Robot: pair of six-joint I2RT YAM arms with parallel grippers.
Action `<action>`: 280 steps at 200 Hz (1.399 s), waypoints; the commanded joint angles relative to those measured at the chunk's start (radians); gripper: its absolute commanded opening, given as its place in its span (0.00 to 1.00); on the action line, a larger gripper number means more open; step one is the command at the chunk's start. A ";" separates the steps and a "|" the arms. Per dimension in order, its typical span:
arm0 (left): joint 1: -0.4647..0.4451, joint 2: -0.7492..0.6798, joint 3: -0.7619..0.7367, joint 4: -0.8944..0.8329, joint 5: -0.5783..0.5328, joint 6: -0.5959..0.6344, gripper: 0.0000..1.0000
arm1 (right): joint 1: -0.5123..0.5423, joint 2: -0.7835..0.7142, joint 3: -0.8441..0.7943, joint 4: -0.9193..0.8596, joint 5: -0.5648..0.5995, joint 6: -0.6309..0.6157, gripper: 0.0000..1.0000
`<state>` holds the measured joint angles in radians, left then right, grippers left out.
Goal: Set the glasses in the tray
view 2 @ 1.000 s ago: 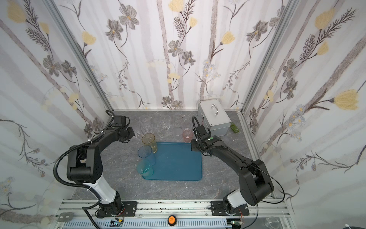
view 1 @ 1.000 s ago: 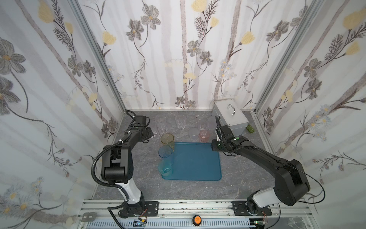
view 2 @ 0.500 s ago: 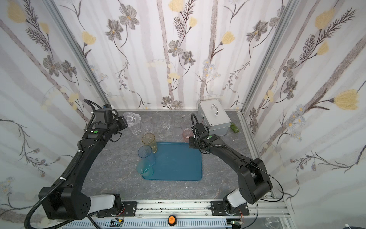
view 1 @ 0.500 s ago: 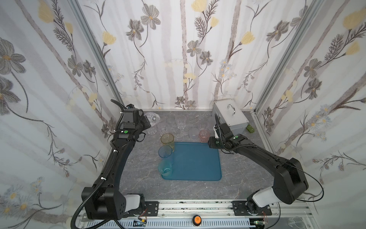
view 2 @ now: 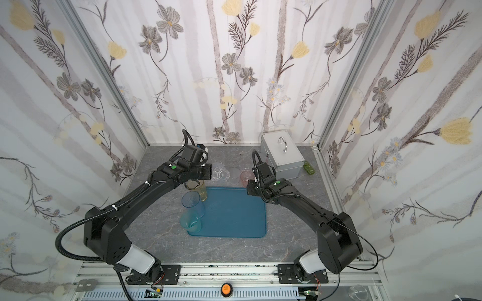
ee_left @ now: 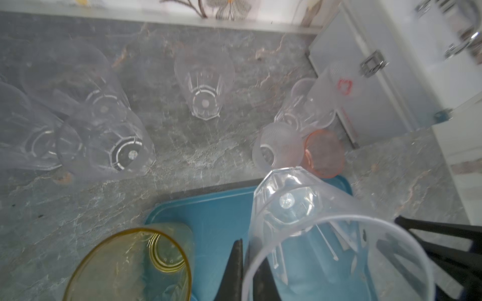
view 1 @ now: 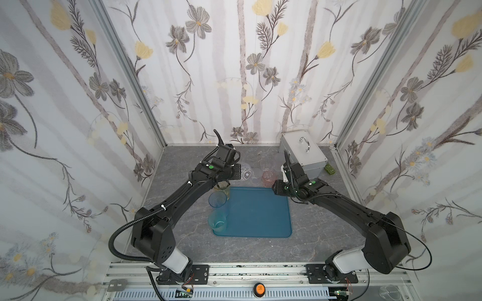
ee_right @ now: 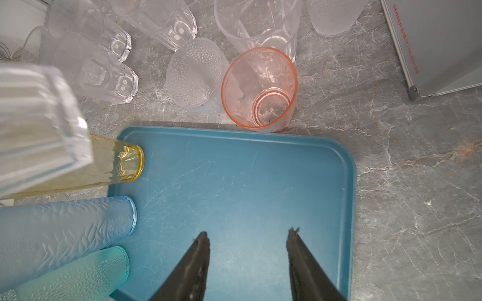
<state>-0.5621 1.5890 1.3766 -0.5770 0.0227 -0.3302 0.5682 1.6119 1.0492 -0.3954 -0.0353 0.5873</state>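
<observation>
Over the grey tabletop (view 1: 313, 242), our left jaws clamp a tilted clear glass (ee_left: 294, 213) near the tray (view 1: 260, 216)'s far edge; our right jaws stand apart.

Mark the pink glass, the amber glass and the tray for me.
pink glass (ee_right: 259, 88), right wrist view, inside wall.
amber glass (ee_right: 117, 166), right wrist view, wall near base.
tray (ee_right: 247, 182), right wrist view, bare floor.

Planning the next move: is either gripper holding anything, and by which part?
The left gripper pinches a clear faceted tumbler by its rim wall. The right gripper is open and empty above the teal rectangular tray.
</observation>
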 commanded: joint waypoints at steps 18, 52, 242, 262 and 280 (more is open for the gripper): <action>-0.038 0.070 -0.017 -0.034 -0.022 0.051 0.00 | 0.016 0.012 -0.001 0.067 -0.055 0.042 0.49; -0.056 0.154 -0.005 -0.041 -0.054 0.066 0.00 | 0.041 0.031 0.000 0.066 -0.049 0.042 0.49; -0.009 0.086 0.163 -0.108 -0.055 0.096 0.34 | 0.204 0.262 0.004 0.266 -0.098 0.160 0.47; 0.037 0.038 0.160 -0.102 -0.122 0.103 0.40 | 0.209 0.300 0.040 0.280 -0.104 0.161 0.46; 0.080 -0.007 0.132 -0.075 -0.169 0.109 0.44 | 0.216 0.337 0.085 0.281 -0.120 0.160 0.46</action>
<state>-0.5220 1.6268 1.5291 -0.6823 -0.0589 -0.2352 0.7776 1.9137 1.0859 -0.1684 -0.1303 0.7326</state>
